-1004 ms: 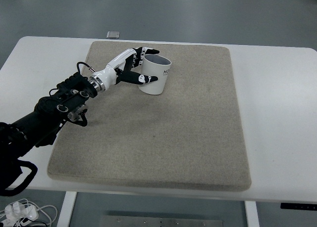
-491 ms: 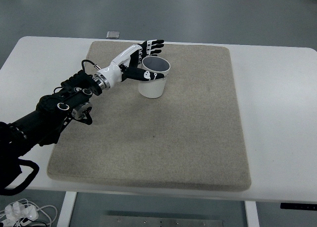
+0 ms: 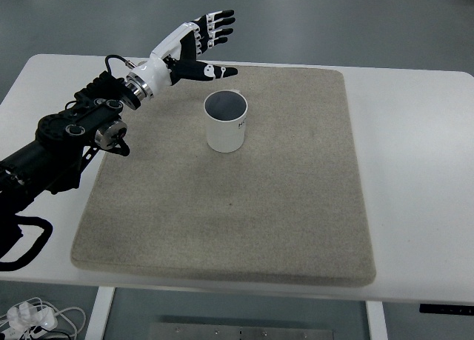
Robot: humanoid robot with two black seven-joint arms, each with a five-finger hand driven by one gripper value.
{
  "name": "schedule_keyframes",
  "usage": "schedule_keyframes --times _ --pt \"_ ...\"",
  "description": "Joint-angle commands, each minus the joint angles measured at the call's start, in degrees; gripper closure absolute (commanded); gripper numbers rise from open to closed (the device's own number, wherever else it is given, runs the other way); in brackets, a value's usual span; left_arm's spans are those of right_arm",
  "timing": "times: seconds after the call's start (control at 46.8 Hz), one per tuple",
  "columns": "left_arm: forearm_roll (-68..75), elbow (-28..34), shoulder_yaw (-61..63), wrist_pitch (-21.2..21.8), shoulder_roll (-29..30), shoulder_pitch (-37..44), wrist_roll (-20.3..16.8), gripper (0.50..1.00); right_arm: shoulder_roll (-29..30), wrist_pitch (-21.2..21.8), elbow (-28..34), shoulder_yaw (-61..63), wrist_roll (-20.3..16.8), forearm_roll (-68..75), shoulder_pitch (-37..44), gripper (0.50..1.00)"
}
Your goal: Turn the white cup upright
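White cup (image 3: 225, 123) is standing upright on the beige felt-looking mat (image 3: 222, 207), mouth facing up so you can see right down into the grey inside, sitting in the upper middle part of the mat, a bit left of centre. There's some small dark print on its side near the rim but it's too tiny to read. Left hand (image 3: 194, 45) is up in the air above the far-left corner of the mat, well apart from the cup and not touching it, with all its fingers (image 3: 218, 25) spread wide and the thumb (image 3: 215, 71) poking out toward the right, holding nothing at all. Its black arm (image 3: 70, 136) comes in from the lower left edge and crosses the white worktop (image 3: 415, 170) at a diagonal, with cables showing around the wrist. Mat covers most of the worktop and lies flat. Small square object on the grey floor just past the far edge of the worktop is hidden behind the left hand now, can't tell what it is. Tangle of white cables (image 3: 33, 318) shows on the floor at the bottom left corner.
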Motion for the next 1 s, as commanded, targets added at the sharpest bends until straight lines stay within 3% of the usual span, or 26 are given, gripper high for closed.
schedule_keyframes --times 0.0,0.192,0.47,0.983 --pt "-2.63 1.04 -0.53 -0.08 0.18 -1.21 0.00 0.506 0.00 0.00 0.00 0.00 0.00 0.00 0.00 0.548" --pt "-13.26 6.23 0.17 -0.17 0.27 -2.97 0.00 0.506 0.00 0.00 0.00 0.00 0.00 0.00 0.00 0.548" --pt "-20.39 7.90 -0.26 -0.35 0.44 -3.06 0.00 0.506 0.00 0.00 0.00 0.00 0.00 0.00 0.00 0.548" --pt "-28.47 11.94 -0.44 -5.62 0.79 -2.01 0.00 0.506 0.00 0.00 0.00 0.00 0.00 0.00 0.00 0.548"
